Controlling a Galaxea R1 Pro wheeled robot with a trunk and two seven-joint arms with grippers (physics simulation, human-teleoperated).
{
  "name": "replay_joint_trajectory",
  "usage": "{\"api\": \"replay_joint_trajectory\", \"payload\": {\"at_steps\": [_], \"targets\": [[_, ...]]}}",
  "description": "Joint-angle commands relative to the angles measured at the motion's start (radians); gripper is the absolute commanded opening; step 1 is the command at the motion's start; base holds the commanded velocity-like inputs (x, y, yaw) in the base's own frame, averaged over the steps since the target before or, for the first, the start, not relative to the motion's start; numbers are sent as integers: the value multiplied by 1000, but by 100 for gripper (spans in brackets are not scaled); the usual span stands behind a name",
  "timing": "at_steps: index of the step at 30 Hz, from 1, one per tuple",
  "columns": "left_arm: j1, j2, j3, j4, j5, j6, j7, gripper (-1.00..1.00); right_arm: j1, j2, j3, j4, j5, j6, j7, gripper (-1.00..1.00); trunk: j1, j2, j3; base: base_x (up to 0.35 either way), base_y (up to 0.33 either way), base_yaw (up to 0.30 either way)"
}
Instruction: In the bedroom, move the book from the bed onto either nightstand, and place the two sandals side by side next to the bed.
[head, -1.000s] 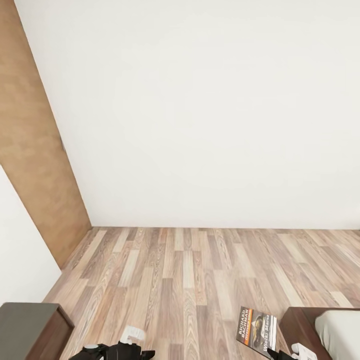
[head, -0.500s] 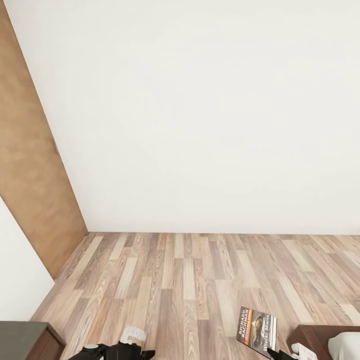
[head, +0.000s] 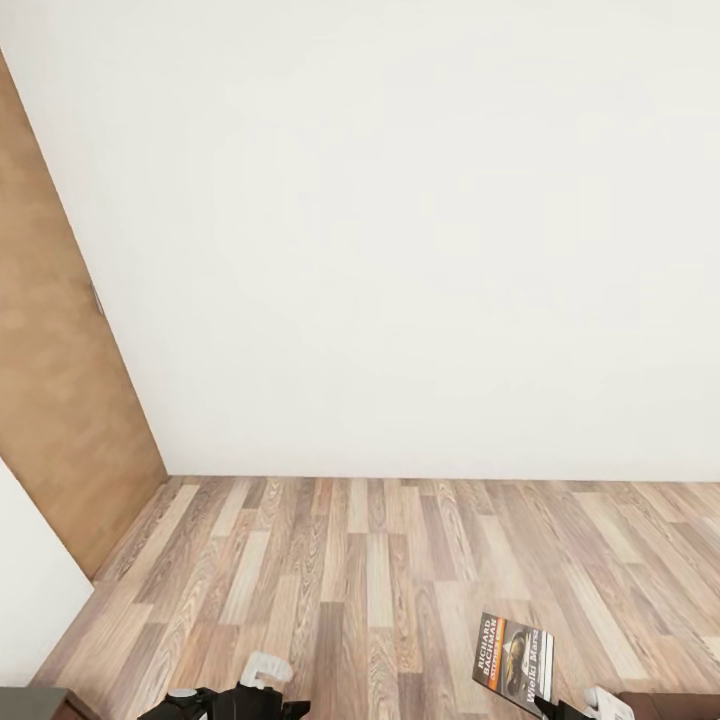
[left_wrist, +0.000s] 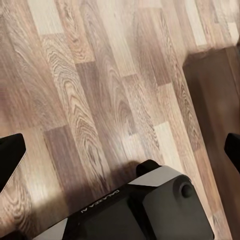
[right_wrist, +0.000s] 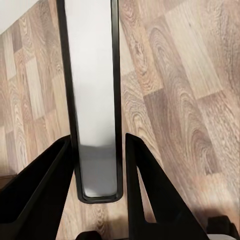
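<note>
The right claw holds the book by its thin edge, up over the wood floor. It looks light, flat and slippery, so pinch it firmly. The left claw is open wide

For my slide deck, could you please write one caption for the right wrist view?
Right gripper clamps the book edge-on between its black fingers, above the wood plank floor.

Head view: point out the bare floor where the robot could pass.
Wood plank floor lies open between the brown door and white wall. Nearest the robot it is tighter: left gripper low on the left, the held book on the right.
</note>
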Motion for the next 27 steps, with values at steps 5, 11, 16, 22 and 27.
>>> {"api": "replay_joint_trajectory", "payload": {"at_steps": [5,11,16,22,27], "targets": [[-1,0,3,-1,-9,0,-3,100,-1,-1,5,0,-12,2,2,-100,1,-2,-2,272,0,0],[-1,0,3,-1,-9,0,-3,100,-1,-1,5,0,-11,2,2,-100,1,-2,-2,272,0,0],[-1,0,3,-1,-9,0,-3,100,-1,-1,5,0,-11,2,2,-100,1,-2,-2,272,0,0],[0,0,3,-1,-9,0,-3,100,-1,-1,5,0,-11,2,2,-100,1,-2,-2,272,0,0],[-1,0,3,-1,-9,0,-3,100,-1,-1,5,0,-11,2,2,-100,1,-2,-2,272,0,0]]}}
